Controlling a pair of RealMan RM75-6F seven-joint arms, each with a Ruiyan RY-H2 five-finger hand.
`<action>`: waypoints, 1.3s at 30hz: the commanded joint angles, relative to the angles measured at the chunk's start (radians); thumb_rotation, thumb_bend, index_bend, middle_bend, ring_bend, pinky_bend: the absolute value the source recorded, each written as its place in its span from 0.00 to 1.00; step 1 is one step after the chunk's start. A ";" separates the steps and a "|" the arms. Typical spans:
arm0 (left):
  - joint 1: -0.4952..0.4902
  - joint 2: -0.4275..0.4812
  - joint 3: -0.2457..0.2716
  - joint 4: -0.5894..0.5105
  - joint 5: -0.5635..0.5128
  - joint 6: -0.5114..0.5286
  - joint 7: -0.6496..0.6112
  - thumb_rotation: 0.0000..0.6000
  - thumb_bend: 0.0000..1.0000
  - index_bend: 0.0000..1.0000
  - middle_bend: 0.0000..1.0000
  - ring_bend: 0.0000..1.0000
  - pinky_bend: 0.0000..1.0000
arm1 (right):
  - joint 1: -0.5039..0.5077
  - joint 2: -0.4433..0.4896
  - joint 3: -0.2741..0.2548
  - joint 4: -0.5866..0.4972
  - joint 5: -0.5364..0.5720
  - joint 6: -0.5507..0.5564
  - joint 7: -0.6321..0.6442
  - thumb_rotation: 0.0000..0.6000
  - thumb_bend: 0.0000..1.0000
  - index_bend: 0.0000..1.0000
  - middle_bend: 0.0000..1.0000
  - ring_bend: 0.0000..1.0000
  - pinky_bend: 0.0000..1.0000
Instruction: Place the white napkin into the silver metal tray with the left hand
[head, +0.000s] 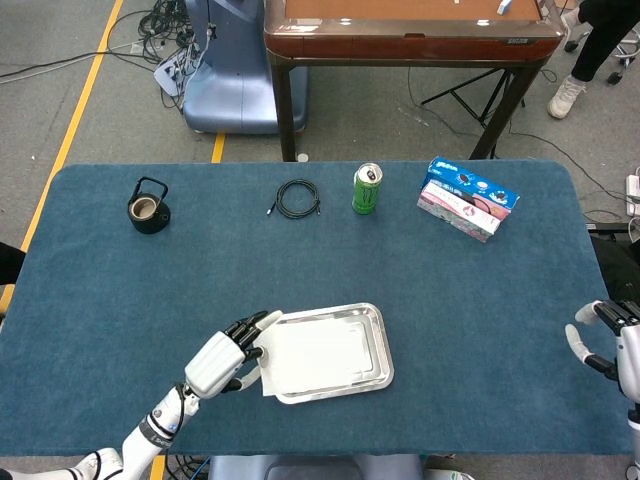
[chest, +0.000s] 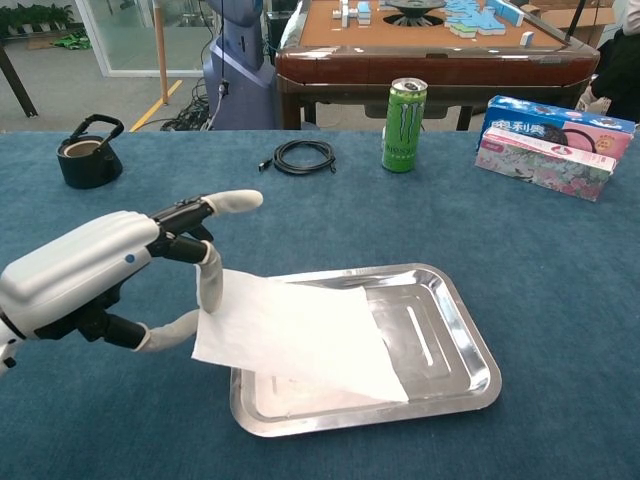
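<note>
Near the front edge of the counter (head: 480, 300), left of its middle, the left hand (chest: 95, 275) pinches the left edge of the napkin (chest: 300, 335) between thumb and a finger, its other fingers (chest: 228, 203) stretched out above. The napkin drapes over the left rim of the tray (chest: 460, 330) and covers the tray's left and middle floor; its held edge hangs outside the rim, just above the counter. The right part of the tray shows bare metal, and its front rim sits close to the counter's front edge.

At the right edge, near the front corner, the right hand (head: 612, 340) holds nothing, fingers apart and lightly curled. Bare blue cloth lies between it and the tray.

A broad open band crosses the middle of the counter. Along the back edge stand a small black kettle (head: 148, 206) toward the left, a coiled cable (head: 297, 199) and a green can (head: 367, 189) near the middle, and a tissue pack (head: 467, 198) toward the right corner, all well apart.
</note>
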 joint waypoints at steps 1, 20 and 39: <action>-0.003 -0.009 0.001 0.009 -0.004 -0.008 -0.004 1.00 0.46 0.62 0.05 0.00 0.20 | -0.004 0.003 0.002 -0.003 -0.002 0.007 0.005 1.00 0.32 0.55 0.59 0.48 0.66; -0.018 -0.070 -0.001 0.089 -0.037 -0.056 0.001 1.00 0.44 0.50 0.05 0.00 0.20 | -0.013 0.012 0.006 -0.006 -0.008 0.023 0.029 1.00 0.32 0.55 0.59 0.48 0.66; -0.009 -0.094 -0.012 0.058 -0.084 -0.093 0.077 1.00 0.16 0.20 0.05 0.00 0.20 | -0.015 0.016 0.009 -0.005 -0.007 0.023 0.044 1.00 0.32 0.55 0.59 0.48 0.66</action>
